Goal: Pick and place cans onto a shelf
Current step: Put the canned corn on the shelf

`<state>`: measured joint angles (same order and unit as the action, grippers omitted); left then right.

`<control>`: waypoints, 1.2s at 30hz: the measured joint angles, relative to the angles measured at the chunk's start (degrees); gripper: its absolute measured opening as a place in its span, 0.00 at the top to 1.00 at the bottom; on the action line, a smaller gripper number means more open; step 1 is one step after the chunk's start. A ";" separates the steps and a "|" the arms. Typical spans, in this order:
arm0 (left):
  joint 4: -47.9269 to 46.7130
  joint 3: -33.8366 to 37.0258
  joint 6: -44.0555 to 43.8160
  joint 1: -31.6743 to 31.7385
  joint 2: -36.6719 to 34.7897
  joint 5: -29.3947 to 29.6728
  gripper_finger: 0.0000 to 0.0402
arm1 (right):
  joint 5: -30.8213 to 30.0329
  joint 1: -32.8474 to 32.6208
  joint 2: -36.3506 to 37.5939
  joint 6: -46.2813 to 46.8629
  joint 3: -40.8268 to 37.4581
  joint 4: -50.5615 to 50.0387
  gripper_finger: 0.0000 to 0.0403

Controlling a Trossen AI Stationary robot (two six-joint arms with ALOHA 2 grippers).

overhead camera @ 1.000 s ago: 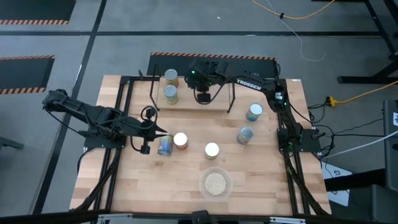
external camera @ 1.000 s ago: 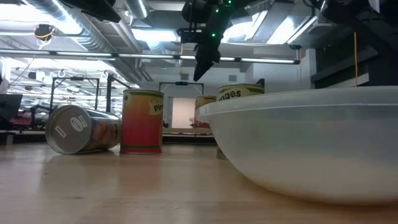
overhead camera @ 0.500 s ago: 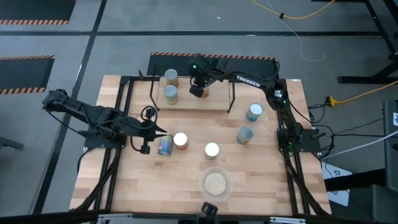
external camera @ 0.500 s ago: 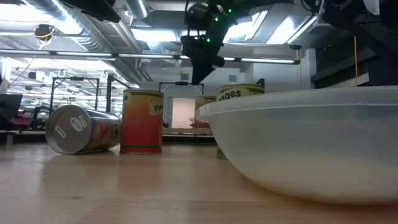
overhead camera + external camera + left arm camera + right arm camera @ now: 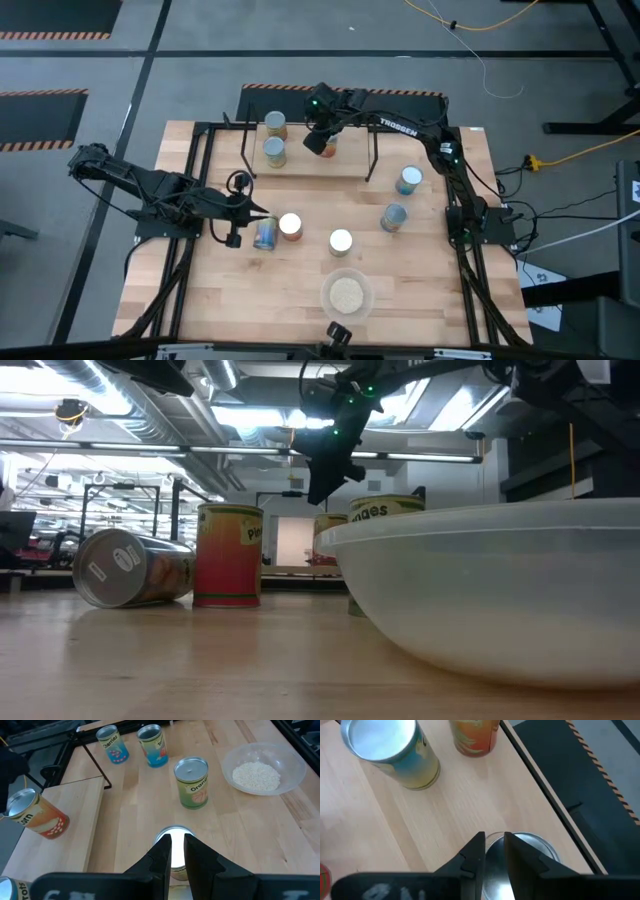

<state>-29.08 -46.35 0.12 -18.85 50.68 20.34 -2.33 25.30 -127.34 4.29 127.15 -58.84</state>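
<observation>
Silver-topped cans are what you are moving, and from left to right they lie like this. Your left gripper (image 5: 262, 222) sits high over the left part of the tabletop (image 5: 420, 290), its fingers (image 5: 161, 851) drawn narrow above a can lying on its side (image 5: 266, 234), blue and orange on the label. Just beside it stands a red-labelled can (image 5: 291, 226), then a green-labelled can (image 5: 341, 241) near the middle. A clear bowl of pale grains (image 5: 346, 294) sits at the near edge.

On the shelf (image 5: 350, 166), a light-wood board in a thin black frame at the far side, two cans (image 5: 274, 151) stand one behind the other at its left end. Your right gripper (image 5: 318, 141) is over the shelf's middle, fingers (image 5: 474, 854) narrow around the silver rim of a can (image 5: 522, 851) with an orange-red label.

Two blue-labelled cans (image 5: 408, 180) stand on the right part of the tabletop, near the right arm's base.
</observation>
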 joint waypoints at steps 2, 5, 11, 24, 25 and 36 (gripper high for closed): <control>0.00 0.00 0.01 0.00 0.00 0.00 0.89 | 0.34 0.00 -0.11 0.00 0.00 -0.04 0.81; 0.00 0.00 0.01 0.02 0.00 0.00 0.89 | 0.56 -0.02 -0.57 0.23 0.00 -0.06 0.81; 0.00 0.00 -0.02 0.00 0.00 0.00 0.89 | 0.61 -0.04 -1.39 1.44 -0.02 -0.36 0.81; 0.00 0.00 0.00 0.02 0.00 -0.01 0.89 | 0.45 -0.03 -1.41 1.46 -0.03 -0.34 0.81; 0.00 0.00 0.00 0.02 0.00 -0.01 0.89 | 0.34 -0.04 -1.41 1.46 -0.02 -0.34 0.81; 0.00 0.00 0.00 0.02 0.00 0.00 0.89 | -4.06 0.04 -1.50 1.25 -0.07 -0.25 0.81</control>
<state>-29.08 -46.35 0.12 -18.84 50.68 20.34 -6.39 25.34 -128.84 5.54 127.08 -59.09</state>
